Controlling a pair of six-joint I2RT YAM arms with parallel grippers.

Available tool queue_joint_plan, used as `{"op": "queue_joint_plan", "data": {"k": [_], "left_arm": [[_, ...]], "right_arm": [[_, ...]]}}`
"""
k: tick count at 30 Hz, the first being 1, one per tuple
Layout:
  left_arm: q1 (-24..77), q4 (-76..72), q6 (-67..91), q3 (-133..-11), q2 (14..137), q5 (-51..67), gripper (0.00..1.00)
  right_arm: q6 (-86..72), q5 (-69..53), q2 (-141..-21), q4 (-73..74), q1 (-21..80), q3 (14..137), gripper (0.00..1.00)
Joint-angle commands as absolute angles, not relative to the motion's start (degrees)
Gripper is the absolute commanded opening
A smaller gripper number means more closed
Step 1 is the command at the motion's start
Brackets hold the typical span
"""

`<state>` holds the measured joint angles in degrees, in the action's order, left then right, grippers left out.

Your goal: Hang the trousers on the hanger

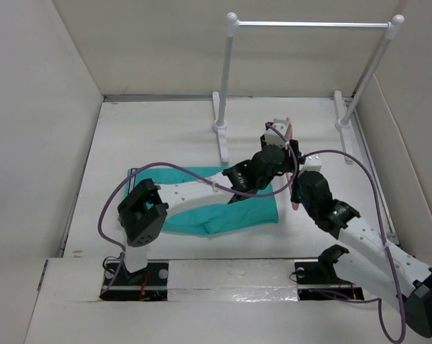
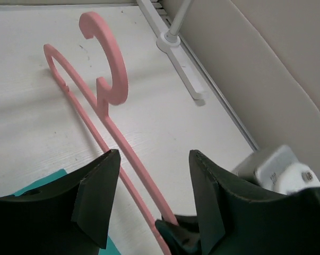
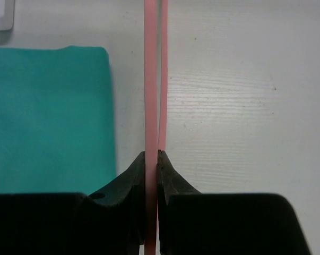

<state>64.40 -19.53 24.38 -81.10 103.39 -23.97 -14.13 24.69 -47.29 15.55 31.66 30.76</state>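
1. Top view: the trousers lie flat on the desk beneath the left arm. The hanger is just right of them.
2. Left wrist view: the left hand is apart, with the hanger bar passing between its fingers.
3. Right wrist view: the right hand is clamped on the hanger. The trousers' edge is just left of it.

The hanger is thin pink plastic. Two of its bars are pinched side by side between the right fingers, and it runs on through the wide gap between the left fingers, with its curled hook at the far end beyond them. The trousers, plain teal cloth, lie flat just left of the right fingers, a narrow strip apart from the hanger.
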Motion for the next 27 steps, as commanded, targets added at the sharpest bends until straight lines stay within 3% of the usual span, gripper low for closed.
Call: {"op": "queue_joint_plan", "data": {"k": [1, 11, 19, 27], "left_arm": [[63.4, -18.5, 22.6, -88.1, 107.4, -24.8, 0.53], [62.2, -16.3, 19.8, -96.8, 115.3, -34.4, 0.47], [61.7, -18.1, 18.3, -99.8, 118.9, -32.4, 0.47], [61.7, -26.4, 22.0, -85.8, 111.3, -24.9, 0.41]], "right_arm": [[-16.5, 26.7, -46.9, 12.6, 33.9, 29.7, 0.00], [-18.3, 29.6, -44.5, 14.5, 38.2, 29.3, 0.00], [-18.4, 28.3, -43.1, 14.2, 40.9, 28.3, 0.00], [-15.7, 26.4, -38.1, 16.0, 37.9, 28.7, 0.00]]}}
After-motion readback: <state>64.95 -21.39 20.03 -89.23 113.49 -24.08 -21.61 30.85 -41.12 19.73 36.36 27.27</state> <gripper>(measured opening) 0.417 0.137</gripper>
